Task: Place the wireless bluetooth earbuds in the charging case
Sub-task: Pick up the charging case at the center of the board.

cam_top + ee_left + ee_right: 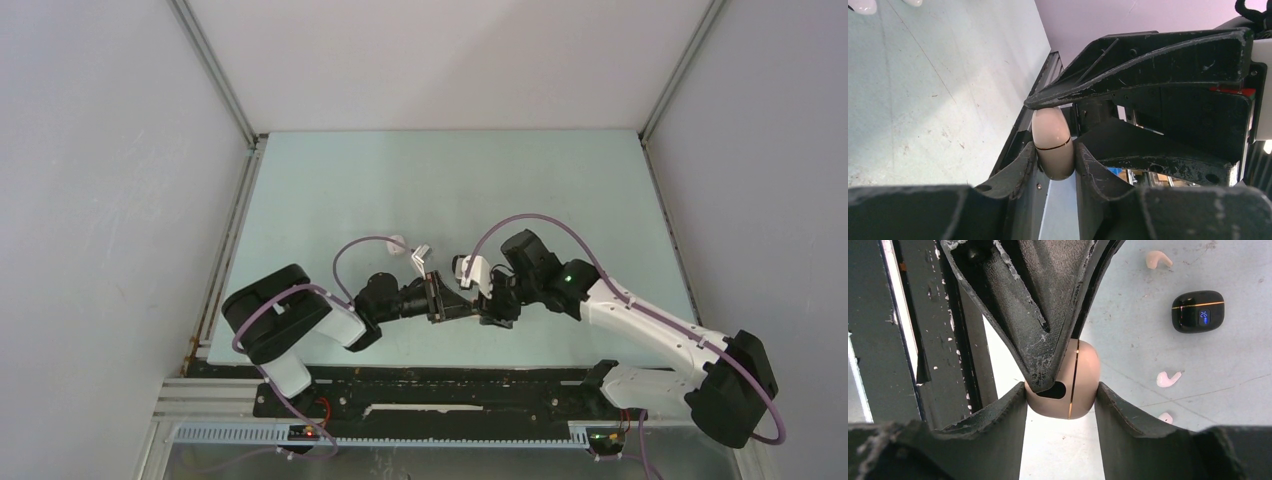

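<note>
A beige rounded charging case [1087,371] with a thin gold seam is held above the table, lid closed. My right gripper [1062,394] is opening at its sides. My left gripper [1054,152] is shut on the same case [1050,129] from the other side, and its fingers [1043,315] cover the case's top in the right wrist view. In the top view the two grippers meet at the near middle [472,303]. Three tiny whitish earbuds [1158,259] [1168,378] [1165,417] lie loose on the table.
A black rounded case [1198,311] with a blue lit display lies on the table among the earbuds. Two small white pieces [398,243] [421,252] lie just beyond the left arm. The table's near rail [1023,125] runs below the grippers.
</note>
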Robot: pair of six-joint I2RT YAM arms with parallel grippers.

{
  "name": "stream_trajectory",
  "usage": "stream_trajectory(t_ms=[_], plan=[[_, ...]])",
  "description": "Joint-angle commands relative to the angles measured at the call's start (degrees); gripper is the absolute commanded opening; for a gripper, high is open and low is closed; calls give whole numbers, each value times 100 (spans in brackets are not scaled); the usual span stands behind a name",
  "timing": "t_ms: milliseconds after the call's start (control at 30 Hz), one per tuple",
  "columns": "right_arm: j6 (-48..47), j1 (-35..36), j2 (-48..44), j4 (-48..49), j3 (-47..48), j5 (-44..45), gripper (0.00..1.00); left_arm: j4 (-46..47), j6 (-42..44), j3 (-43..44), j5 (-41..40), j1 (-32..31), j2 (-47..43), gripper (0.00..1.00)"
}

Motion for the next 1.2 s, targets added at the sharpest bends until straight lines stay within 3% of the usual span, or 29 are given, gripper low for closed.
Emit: stream_trajectory(t_ms=[0,133,233,400,533,933,1167], plan=[[38,-252,-125,-71,87,-883,57,637,230,125,314,16,-63,16],[-42,-990,-198,-704,363,-2259,68,589,1113,-141,396,-5,-332,10],[-149,-1598,-80,-1261,701,-3000,69,576,2002,-355,384,-133,-477,9],[-602,-1692,195,-1946,891,-3301,66,640,3782,-597,119,-658,-814,9],[-721,-1483,379,-2175,891,-3370,58,645,4578,-637,-165,-1050,-1026,9],[-772,-889,508,-2128,784,-3135,53,670,5075,-747,-549,-1269,-1252,8],[-692,-781,572,-1963,724,-2984,40,688,5139,-790,-619,-1285,-1335,8]])
